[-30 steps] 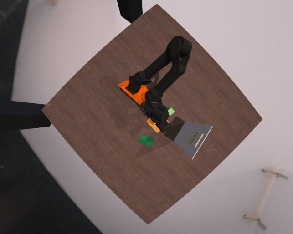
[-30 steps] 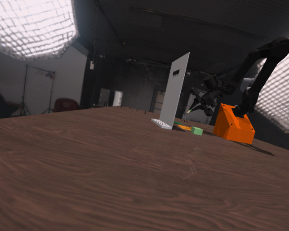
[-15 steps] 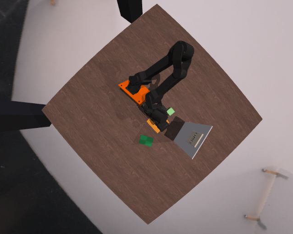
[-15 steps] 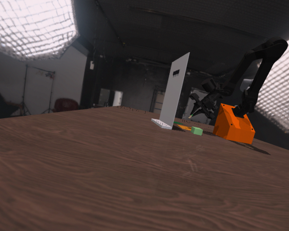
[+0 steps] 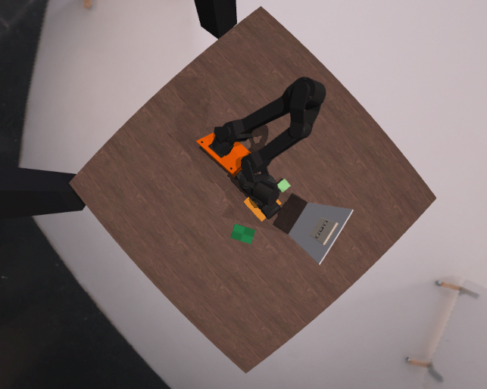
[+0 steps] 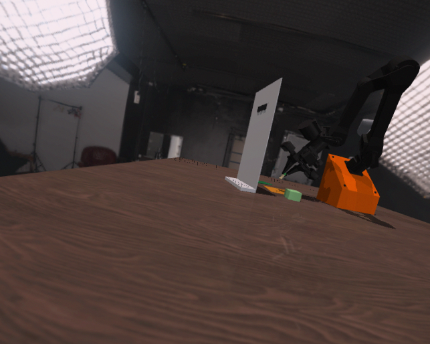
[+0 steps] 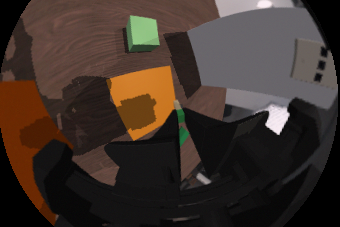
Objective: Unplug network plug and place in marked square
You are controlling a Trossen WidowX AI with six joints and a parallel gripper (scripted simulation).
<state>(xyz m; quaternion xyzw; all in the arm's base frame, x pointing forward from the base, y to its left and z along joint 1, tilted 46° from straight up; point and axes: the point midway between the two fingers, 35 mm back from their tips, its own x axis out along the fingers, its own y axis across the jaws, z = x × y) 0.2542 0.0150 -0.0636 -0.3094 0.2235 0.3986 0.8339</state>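
My gripper [image 6: 285,172] [image 7: 179,111] is shut on the small network plug [image 6: 281,177] [image 7: 177,106], which has a cream end and a green part. The plug points obliquely down, clear of the panel and above the table. The grey upright panel [image 5: 303,225] [image 6: 251,148] [image 7: 240,46] carries a beige socket block [image 5: 329,228] [image 7: 302,61] with several dark openings. A flat orange square [image 5: 254,210] [image 6: 274,190] [image 7: 145,82] lies on the table near the arm's base, partly under the gripper's shadow. In the top view the arm hides the fingertips and plug.
A light green block [image 5: 283,185] [image 6: 292,195] [image 7: 144,32] sits beside the orange square. A dark green checkered patch [image 5: 242,234] [image 6: 263,183] [image 7: 184,135] lies on its other side. The orange arm base [image 5: 231,157] [image 6: 348,185] [image 7: 17,116] stands behind.
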